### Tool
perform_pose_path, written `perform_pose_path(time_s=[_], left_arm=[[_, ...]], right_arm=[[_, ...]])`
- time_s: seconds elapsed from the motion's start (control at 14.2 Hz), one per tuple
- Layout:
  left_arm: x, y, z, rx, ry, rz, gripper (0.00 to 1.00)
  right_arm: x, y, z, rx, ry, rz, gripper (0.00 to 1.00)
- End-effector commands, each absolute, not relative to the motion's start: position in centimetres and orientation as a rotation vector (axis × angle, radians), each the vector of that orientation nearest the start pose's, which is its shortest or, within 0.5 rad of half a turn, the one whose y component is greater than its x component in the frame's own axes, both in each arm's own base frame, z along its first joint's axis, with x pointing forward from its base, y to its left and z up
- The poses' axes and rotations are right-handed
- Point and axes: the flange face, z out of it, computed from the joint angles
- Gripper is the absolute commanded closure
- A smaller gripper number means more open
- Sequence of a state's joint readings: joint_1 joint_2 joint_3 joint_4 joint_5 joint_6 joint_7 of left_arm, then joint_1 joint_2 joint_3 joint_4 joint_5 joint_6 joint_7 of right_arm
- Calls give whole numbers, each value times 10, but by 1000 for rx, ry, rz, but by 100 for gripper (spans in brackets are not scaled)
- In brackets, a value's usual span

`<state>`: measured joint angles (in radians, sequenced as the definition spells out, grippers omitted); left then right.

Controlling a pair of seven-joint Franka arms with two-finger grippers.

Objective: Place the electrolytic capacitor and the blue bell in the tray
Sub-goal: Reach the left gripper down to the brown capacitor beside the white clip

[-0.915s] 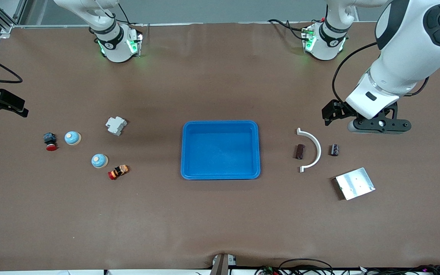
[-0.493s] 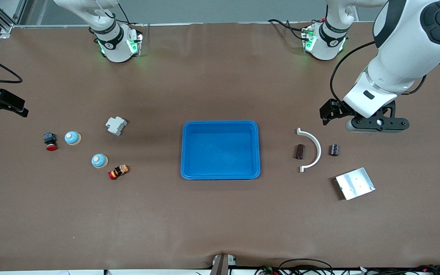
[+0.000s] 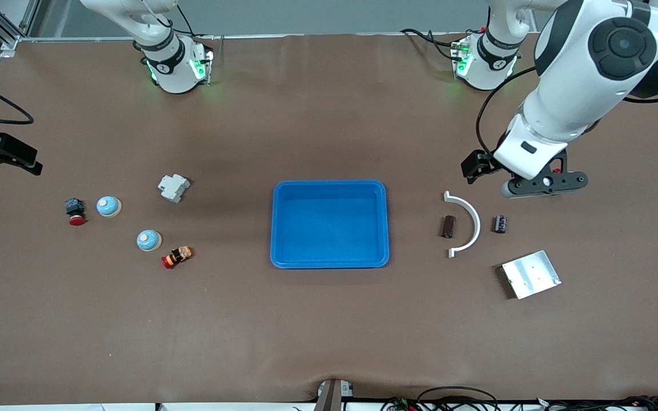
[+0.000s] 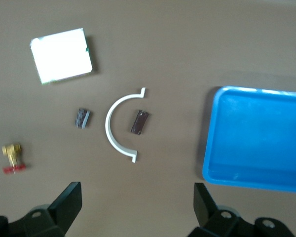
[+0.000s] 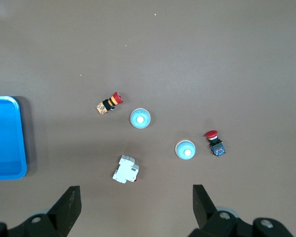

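Note:
The blue tray (image 3: 329,262) lies empty at mid-table. Toward the right arm's end stand two blue bells, one (image 3: 108,206) beside a red button, the other (image 3: 149,240) nearer the front camera; the right wrist view shows both bells (image 5: 140,118) (image 5: 185,149). The electrolytic capacitor (image 3: 500,224) (image 4: 81,118), small, dark and striped, lies toward the left arm's end beside a white arc (image 3: 467,222). My left gripper (image 3: 541,185) (image 4: 136,207) hangs open over bare table by the arc. My right gripper (image 5: 136,207) is open high above the bells' area, holding nothing.
A brown part (image 3: 448,226) lies inside the arc's curve. A silver plate (image 3: 530,274) sits nearer the front camera. A brass valve (image 4: 11,155) shows fully only in the left wrist view. A white breaker (image 3: 173,188) and two red buttons (image 3: 75,212) (image 3: 176,257) lie around the bells.
My left arm has swung toward the tray's side, bringing its gripper closer to the white arc. The right arm and all objects have stayed put.

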<state>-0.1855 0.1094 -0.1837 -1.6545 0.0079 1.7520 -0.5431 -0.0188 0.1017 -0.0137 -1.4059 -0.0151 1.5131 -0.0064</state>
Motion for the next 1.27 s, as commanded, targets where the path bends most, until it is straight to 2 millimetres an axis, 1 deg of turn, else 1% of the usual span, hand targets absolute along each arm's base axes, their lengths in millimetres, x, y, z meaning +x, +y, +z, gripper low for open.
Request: perform_pose_path(time_s=[0.0,0.14,0.28,0.42,0.49,0.56,0.63,0.7,0.77,0.92,1.06,1.2], left_arm=[[553,-212,536,-3125,-345,51,0],[555,-211,532,-3138,-226,56,0],[555,-210,521,-3140,-164,54,0],[549,-214,509,-3133,-106,39,0],[547,-217,503,-3133,-65,46,0],[546,-221,496,-3137,-43,36,0],[544,-224,478,-3140,-26,24,0],[539,-235,465,-3130,21,5,0],[538,-232,454,-3108,42,-12,0],[537,-229,431,-3116,86,-32,0],[526,-221,394,-3128,163,-112,0],[517,-217,368,-3130,241,-163,0]], right_arm=[[582,-25,642,-3151,35,-16,0],[583,-25,640,-3149,35,-14,0],[583,-25,639,-3139,36,-12,0],[584,-26,637,-3138,48,-3,0],[585,-25,634,-3135,52,2,0],[589,-25,625,-3130,50,23,0],[596,-24,613,-3126,45,57,0],[603,-22,594,-3124,31,104,0],[609,-25,575,-3122,31,131,0],[622,-27,538,-3128,23,122,0],[632,-49,484,-3120,-32,142,0],[634,-58,433,-3111,-62,171,0]])
